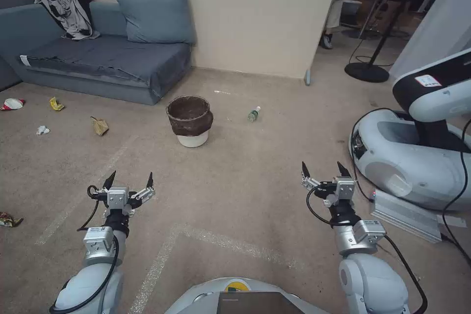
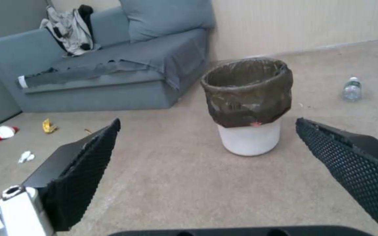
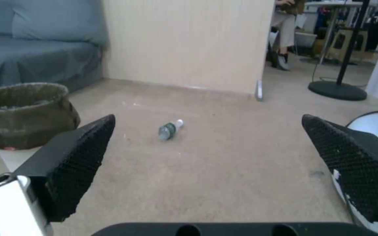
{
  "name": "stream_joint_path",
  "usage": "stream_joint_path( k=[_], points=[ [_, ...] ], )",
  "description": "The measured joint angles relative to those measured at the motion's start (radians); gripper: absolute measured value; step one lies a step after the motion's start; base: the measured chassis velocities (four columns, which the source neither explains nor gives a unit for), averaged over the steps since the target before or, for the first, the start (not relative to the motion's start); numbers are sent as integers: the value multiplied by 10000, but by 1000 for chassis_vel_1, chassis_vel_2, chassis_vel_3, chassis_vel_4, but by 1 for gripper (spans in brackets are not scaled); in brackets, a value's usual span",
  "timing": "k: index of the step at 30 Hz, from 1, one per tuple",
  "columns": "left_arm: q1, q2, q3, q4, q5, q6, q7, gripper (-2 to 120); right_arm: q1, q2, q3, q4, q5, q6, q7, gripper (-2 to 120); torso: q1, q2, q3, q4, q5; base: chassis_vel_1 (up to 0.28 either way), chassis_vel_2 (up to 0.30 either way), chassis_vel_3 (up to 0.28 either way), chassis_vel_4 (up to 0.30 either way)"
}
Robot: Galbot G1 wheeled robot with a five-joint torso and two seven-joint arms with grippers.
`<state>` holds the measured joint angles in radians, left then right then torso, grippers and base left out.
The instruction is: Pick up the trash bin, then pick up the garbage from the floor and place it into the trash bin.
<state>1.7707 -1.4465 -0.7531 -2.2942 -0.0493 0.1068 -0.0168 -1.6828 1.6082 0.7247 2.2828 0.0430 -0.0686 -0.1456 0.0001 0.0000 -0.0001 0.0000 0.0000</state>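
1. Beige carpet floor (image 1: 235,196), grey sofa (image 1: 98,54) against back wall, cream partition at centre, another white robot base (image 1: 412,157) parked off right.
2. Trash bin (image 1: 190,121) upright on carpet, centre-left ahead, dark bag folded over rim, white base showing; untouched, not yet picked up.
3. Garbage scattered: clear bottle (image 1: 253,114) lying on its side just right of bin, long axis roughly pointing away from robot, cap end farther; brown paper bag (image 1: 99,125), yellow wrapper (image 1: 56,104), white tissue (image 1: 42,130), red-and-white packet (image 1: 12,104) well left of bin near sofa; foil wrapper (image 1: 9,220) at far left edge.
4. Left gripper (image 1: 128,182) raised above carpet, fingers spread wide, empty — bin sits dead ahead between fingers in left wrist view (image 2: 248,105).
5. Right gripper (image 1: 322,170) same height on right, fingers wide, empty; bottle straight ahead in right wrist view (image 3: 170,129), bin off to side.
6. Key relation: bin ahead and slightly inward of left gripper, well apart — left arm judged nearer for bin; right arm nearer bottle.
7. Step judged: approach to bin, task barely started.
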Motion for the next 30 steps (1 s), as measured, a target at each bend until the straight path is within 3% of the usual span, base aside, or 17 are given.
stream_joint_path(
  k=[30],
  points=[
    [105, 21, -16, -140, 3, -28, 32, 100, -24, -1, -52, 1, -23, 39, -11, 100, 1, 0, 1, -1, 1, -90, 87, 87, -80]
  ],
)
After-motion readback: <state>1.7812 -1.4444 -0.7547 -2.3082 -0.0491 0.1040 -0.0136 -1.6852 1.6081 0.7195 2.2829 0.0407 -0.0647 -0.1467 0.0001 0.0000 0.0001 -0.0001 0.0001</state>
